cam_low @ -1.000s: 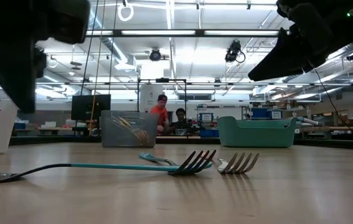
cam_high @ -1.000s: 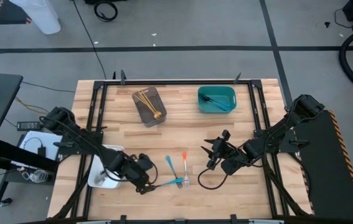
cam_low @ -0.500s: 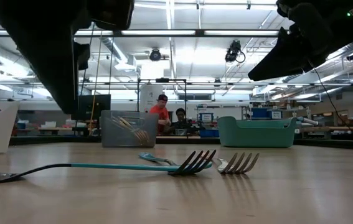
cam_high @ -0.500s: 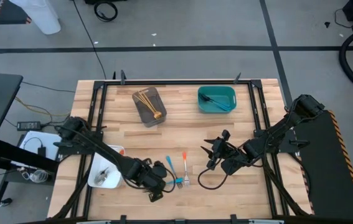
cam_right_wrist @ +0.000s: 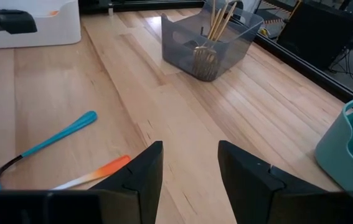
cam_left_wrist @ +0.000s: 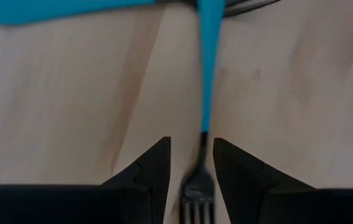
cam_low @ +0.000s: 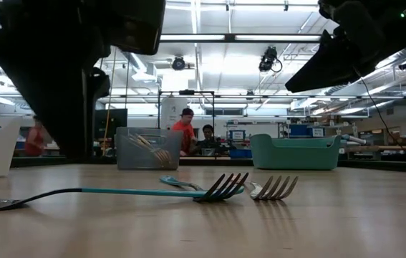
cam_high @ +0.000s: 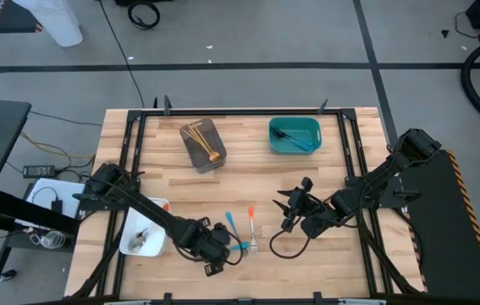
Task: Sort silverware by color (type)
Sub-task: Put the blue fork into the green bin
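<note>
- Low in the centre of the high view, left gripper (cam_high: 219, 254) hovered over the near end of a blue-handled fork (cam_high: 238, 247) on the table (cam_high: 248, 178).
- Seen from the left wrist, parted narrowly, fingers (cam_left_wrist: 152, 167) set on either side of that fork (cam_left_wrist: 205, 93) where blue handle met metal neck; no clear touch, tines lying between the tips.
- Just right of that, near lower centre of the high view, lay a second blue-handled fork (cam_high: 232, 224) and an orange-handled fork (cam_high: 251, 227), close together, the latter's tines toward the bottom of the frame.
- From the low view, showed the long blue-handled fork (cam_low: 102, 192) flat across the wood, the second blue-handled fork's dark tines raised near centre, with silver tines (cam_low: 274, 188) of another fork just to the right.
- Right of centre in the high view, right gripper (cam_high: 290, 209) waited apart from the forks, open at middling width, empty.
- Toward the upper centre, stood a grey tray (cam_high: 203, 145) with gold forks (cam_high: 197, 135); to its right, a teal tray (cam_high: 295, 135) with dark and blue pieces.
- At lower left, sat a white tray (cam_high: 144, 236) with orange-handled silverware inside, kind not told.
</note>
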`<state>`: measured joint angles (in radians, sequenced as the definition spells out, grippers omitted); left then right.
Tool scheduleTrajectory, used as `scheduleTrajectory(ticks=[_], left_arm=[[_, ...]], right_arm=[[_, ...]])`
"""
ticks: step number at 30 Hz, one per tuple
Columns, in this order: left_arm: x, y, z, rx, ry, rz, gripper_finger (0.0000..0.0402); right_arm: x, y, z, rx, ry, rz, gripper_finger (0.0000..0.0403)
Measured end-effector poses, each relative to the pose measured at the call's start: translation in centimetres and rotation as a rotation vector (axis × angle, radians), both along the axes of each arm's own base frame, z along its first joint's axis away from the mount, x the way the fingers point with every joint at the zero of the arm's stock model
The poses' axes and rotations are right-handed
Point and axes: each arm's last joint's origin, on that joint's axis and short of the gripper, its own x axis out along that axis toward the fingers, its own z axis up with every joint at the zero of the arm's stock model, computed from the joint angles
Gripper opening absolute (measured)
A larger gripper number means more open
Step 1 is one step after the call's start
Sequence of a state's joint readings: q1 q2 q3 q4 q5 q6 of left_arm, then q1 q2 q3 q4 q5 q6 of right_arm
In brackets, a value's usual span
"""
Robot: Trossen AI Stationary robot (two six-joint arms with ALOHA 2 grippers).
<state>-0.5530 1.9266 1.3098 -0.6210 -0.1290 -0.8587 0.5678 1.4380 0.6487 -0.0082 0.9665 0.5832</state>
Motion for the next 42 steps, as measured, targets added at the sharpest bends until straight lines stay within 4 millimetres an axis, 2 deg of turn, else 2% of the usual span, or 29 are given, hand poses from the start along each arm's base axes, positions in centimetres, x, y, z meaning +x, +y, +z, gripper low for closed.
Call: scheduleTrajectory(ticks=[5,17,24,28,35,42], left_arm=[[0.1,-0.3,0.1,0.019,-0.036,-0.035,0.013],[0.0,-1.5,-1.8,0.081,-0.029,-0.174,0.013],[0.1,-1.8,-2.7,0.113,-0.02,-0.177,0.0128],[0.0,-1.7,-2.9,0.122,-0.012,-0.165,0.0102],[-0.1,-1.6,-2.9,0.125,0.002,-0.15,0.0019],[-0.5,-1.3,-2.7,0.141,0.044,-0.153,0.0025]], right_arm=[[0.0,0.0,0.0,0.001,-0.002,0.0,0.0165],[0.1,0.1,0.1,0.012,0.0,0.017,0.0165],[0.1,0.1,0.1,0.012,0.0,0.017,0.0165],[0.1,0.1,0.1,0.012,-0.001,0.017,0.0165],[0.1,0.1,0.1,0.012,-0.002,0.018,0.0165],[0.1,0.1,0.1,0.013,-0.002,0.018,0.0165]])
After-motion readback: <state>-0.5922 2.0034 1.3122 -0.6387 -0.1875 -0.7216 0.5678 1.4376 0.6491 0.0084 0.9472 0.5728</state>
